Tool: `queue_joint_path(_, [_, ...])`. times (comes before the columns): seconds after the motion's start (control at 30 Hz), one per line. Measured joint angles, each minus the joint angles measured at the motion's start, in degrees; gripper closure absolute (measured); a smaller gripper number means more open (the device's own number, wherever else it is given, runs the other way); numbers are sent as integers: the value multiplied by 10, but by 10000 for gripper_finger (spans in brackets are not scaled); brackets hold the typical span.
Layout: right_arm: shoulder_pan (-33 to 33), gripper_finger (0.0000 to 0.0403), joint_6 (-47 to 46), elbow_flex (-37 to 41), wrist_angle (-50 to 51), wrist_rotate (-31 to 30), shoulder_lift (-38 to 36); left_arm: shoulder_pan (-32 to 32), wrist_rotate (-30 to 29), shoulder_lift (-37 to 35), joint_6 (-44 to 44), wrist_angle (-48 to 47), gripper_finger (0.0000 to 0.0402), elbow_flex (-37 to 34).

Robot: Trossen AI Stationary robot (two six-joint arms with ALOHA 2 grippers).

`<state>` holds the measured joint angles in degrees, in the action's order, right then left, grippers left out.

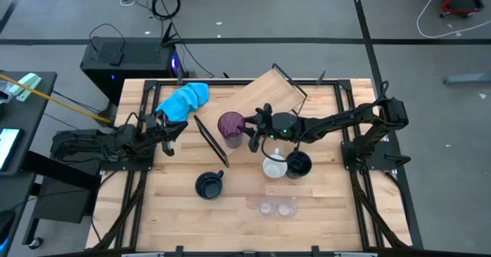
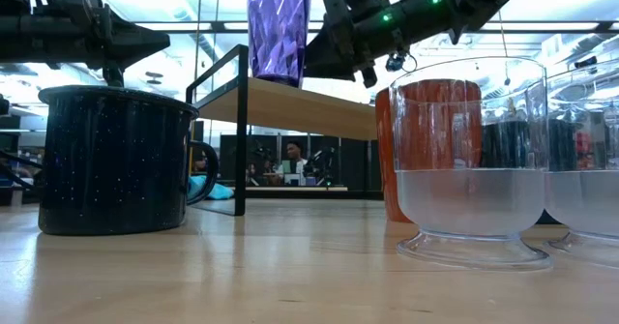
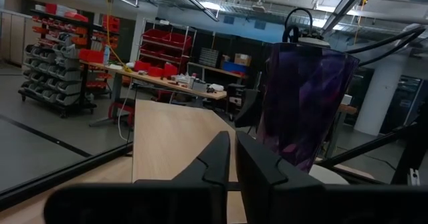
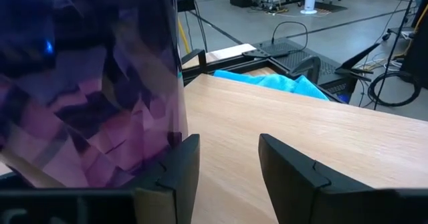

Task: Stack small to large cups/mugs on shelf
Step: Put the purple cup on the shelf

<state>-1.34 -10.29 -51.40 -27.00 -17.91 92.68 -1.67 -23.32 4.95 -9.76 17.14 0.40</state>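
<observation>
High view: the purple tumbler [image 1: 231, 128] is seen standing on the shelf [image 1: 265, 97], a light board set at an angle on the worktop [image 1: 238, 211], close to the board's near corner. The right hand [image 1: 255, 124] is placed just beside the tumbler, its fingers part open with nothing between them; in the right wrist view the tumbler [image 4: 93, 83] is seen off to one side of the open fingers [image 4: 294, 167], not gripped. The left hand [image 1: 167, 131] is held near the blue cloth [image 1: 184, 99], apart from the tumbler, and its fingers are seen nearly closed on nothing in the left wrist view.

The other pieces are found on the worktop: a red-orange mug [image 1: 274, 166] and a dark mug [image 1: 298, 165] touching or nearly so below the right arm, a second dark mug [image 1: 209, 185] to the left of them, and two small clear cups [image 1: 277, 207] near the front edge.

The main risk is judged to lie with the tumbler. It is tall and narrow and stands near the edge of the shelf, so a sideways brush from the right hand could tip it off the board. The red-orange and dark mugs below the arm could also be knocked if the arm is lowered carelessly. Whether the tumbler stands fully stable cannot be told.
</observation>
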Motion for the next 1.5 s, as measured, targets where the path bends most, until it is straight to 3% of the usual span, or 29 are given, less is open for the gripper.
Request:
queue_joint_path(0.77, [-4, 243, -1, 0, -48, 25, 0, 0, 0, 0, 0, 0, 366, 0])
queue_joint_path(0.97, [-8, 243, -1, 1, 52, 25, -16, 0, 0, 0, 0, 0, 361, 0])
queue_joint_path(1.27, [-12, 243, 46, 0, 195, 35, -115, 0, 0, 0, 0, 0, 372, 0])
queue_joint_path(1.5, [7, 243, 69, 0, 186, 83, -95, 0, 0, 0, 0, 0, 364, 0])
